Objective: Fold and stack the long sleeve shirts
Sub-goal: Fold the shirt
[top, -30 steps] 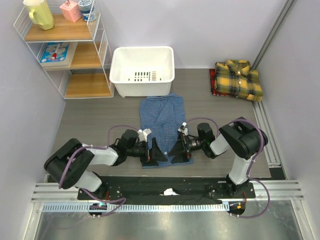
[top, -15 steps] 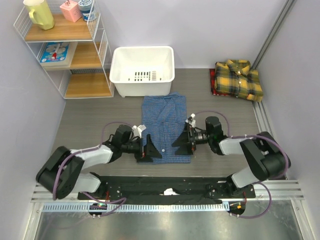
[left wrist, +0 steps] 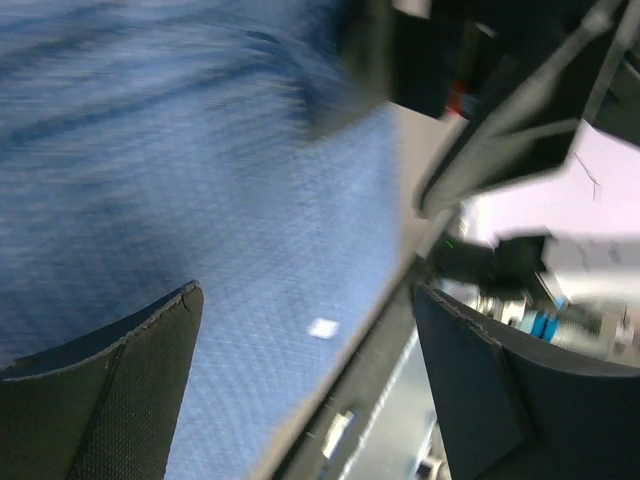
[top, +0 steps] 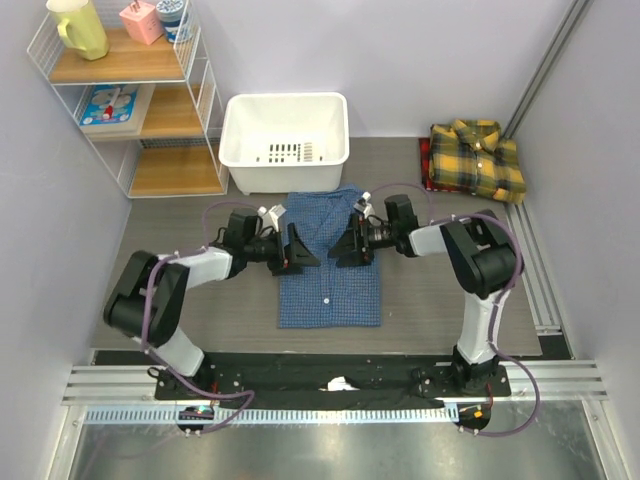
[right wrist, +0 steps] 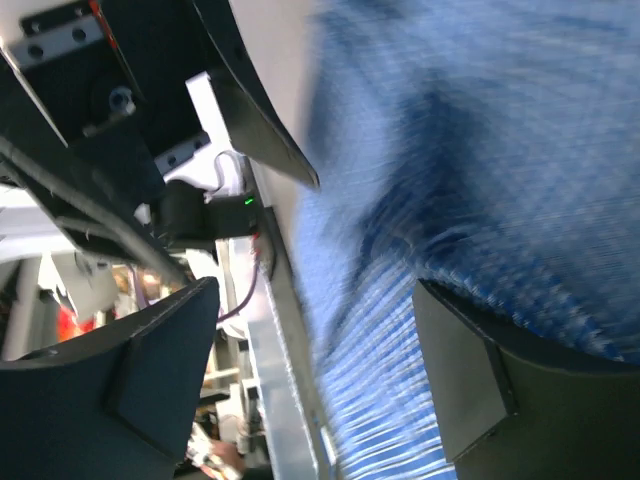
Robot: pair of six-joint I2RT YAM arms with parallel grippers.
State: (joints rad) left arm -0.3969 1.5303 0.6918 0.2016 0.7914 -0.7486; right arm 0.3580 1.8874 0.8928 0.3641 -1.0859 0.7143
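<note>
The blue fine-check long sleeve shirt (top: 330, 290) lies flat in the middle of the table, collar toward the far side. My left gripper (top: 298, 248) and right gripper (top: 346, 246) face each other low over its upper half, a short gap between them. In the left wrist view the gripper (left wrist: 308, 292) stands open with blurred blue cloth (left wrist: 180, 180) under it. The right wrist view shows its gripper (right wrist: 316, 288) open too, over blue cloth (right wrist: 500, 150). The yellow-and-dark plaid shirt (top: 478, 158) lies folded at the far right.
A white plastic basket (top: 285, 130) stands just beyond the blue shirt's collar. A wire shelf unit (top: 130, 95) with small items fills the far left corner. A metal rail (top: 535, 270) runs along the right edge.
Both grippers have travelled from the shirt's near hem up to its upper half, away from the arm bases. The shirt now lies flat behind them. Both pairs of jaws look slightly narrower.
</note>
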